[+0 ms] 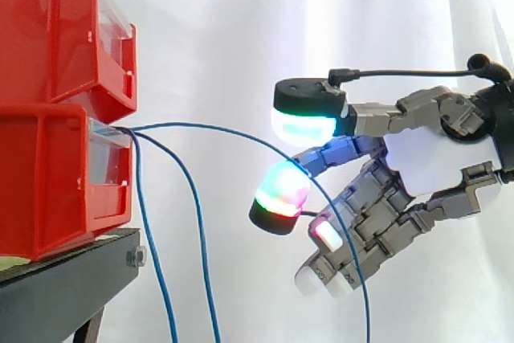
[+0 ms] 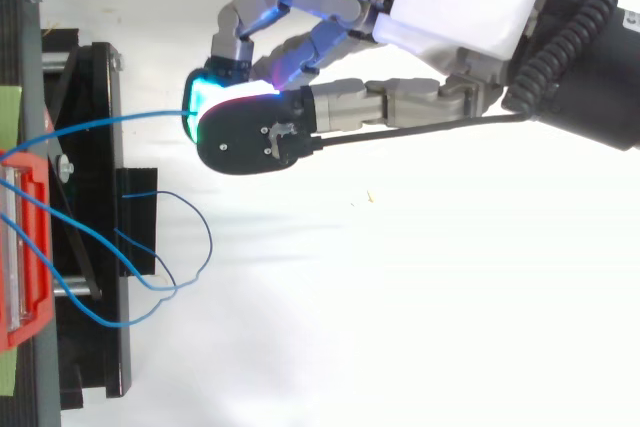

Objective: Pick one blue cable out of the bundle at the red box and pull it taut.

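The black stand [image 1: 60,291] bears the lower red bin [image 1: 44,186] directly — the upper red bin [image 1: 48,30] sits stacked on that.

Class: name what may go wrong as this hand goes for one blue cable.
1. The arcing blue cable passes between the fingers of the hand unpinched; closing may miss it.
2. Its slack runs down across the lower fingers and may snag.
3. Two other cables hang from the same red bin; pulling may drag them.
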Action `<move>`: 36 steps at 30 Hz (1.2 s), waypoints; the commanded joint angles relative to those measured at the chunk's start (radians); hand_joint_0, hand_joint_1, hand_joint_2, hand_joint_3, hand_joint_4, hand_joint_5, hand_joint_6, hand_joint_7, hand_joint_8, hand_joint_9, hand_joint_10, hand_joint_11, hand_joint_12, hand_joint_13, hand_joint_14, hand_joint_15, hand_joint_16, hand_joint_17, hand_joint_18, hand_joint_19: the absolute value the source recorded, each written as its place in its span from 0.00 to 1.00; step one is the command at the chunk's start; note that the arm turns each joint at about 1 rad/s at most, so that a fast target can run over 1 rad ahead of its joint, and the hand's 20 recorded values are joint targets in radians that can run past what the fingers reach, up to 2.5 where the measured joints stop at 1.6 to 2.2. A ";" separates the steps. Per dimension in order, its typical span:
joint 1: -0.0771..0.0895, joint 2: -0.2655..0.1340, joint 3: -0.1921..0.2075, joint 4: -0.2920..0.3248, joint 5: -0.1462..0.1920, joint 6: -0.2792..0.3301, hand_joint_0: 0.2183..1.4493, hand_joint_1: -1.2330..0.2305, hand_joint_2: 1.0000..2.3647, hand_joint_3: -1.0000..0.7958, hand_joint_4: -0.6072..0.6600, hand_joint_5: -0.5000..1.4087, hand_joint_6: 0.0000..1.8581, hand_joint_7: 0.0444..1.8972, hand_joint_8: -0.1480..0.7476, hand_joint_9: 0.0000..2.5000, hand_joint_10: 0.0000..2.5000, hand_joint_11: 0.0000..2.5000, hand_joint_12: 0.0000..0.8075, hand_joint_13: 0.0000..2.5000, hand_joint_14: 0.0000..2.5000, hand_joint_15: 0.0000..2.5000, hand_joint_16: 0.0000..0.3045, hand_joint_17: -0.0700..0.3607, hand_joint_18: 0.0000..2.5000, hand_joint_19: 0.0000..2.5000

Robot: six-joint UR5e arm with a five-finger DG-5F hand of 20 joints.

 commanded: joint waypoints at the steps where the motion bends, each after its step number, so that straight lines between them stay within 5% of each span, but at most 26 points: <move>1: 0.000 0.000 0.000 0.000 0.016 -0.027 0.25 0.46 0.00 0.28 0.47 0.16 0.48 0.45 0.52 0.33 0.00 0.41 0.50 0.23 0.00 0.15 0.18 0.44 0.18 0.10; 21: 0.008 0.002 0.000 0.000 0.019 -0.019 0.31 0.39 0.01 0.44 0.45 0.16 0.50 0.45 0.51 0.33 0.00 0.41 0.48 0.23 0.00 0.14 0.17 0.43 0.19 0.09; 36: 0.011 0.025 0.003 -0.035 0.016 0.075 0.38 0.33 0.02 0.53 0.28 0.16 0.52 0.60 0.51 0.34 0.00 0.41 0.47 0.23 0.00 0.14 0.17 0.43 0.20 0.07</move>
